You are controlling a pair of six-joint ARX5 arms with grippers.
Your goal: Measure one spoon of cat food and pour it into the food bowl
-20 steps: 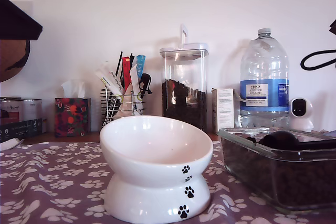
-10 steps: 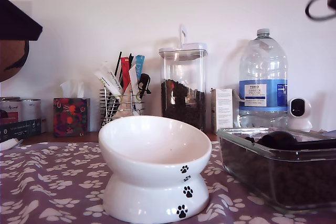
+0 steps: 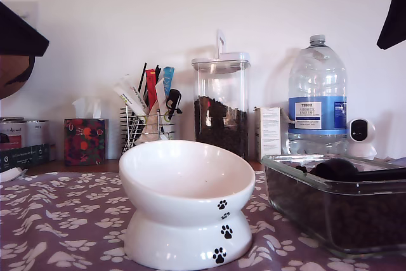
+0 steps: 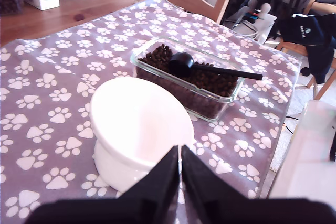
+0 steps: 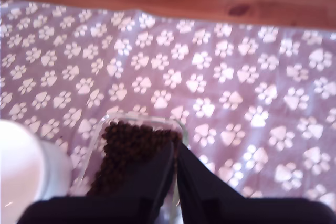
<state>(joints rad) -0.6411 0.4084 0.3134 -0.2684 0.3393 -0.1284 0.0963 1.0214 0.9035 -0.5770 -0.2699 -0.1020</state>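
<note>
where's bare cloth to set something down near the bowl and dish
The paw-print cloth lies bare from the food bowl out to the wooden tabletop. A narrower bare strip runs beyond the glass dish, on its side away from the bowl. Between bowl and dish the gap is tight. The spoon lies on the cat food.

Colours and patterns, bench scene.
Food bowl (image 3: 187, 201): glossy white, small black paw prints on its side and base. Cat food (image 4: 210, 80): dark brown. Spoon (image 4: 184, 65): black. Tablecloth (image 4: 47, 93): mauve with repeating white paw prints. Glass dish (image 3: 336, 211): clear. Water bottle (image 3: 318, 96): clear, blue-and-white label. Tissue box (image 3: 85, 141): dark with red floral print. Canister (image 3: 220, 103): clear, white lid. Both grippers: black.
</note>
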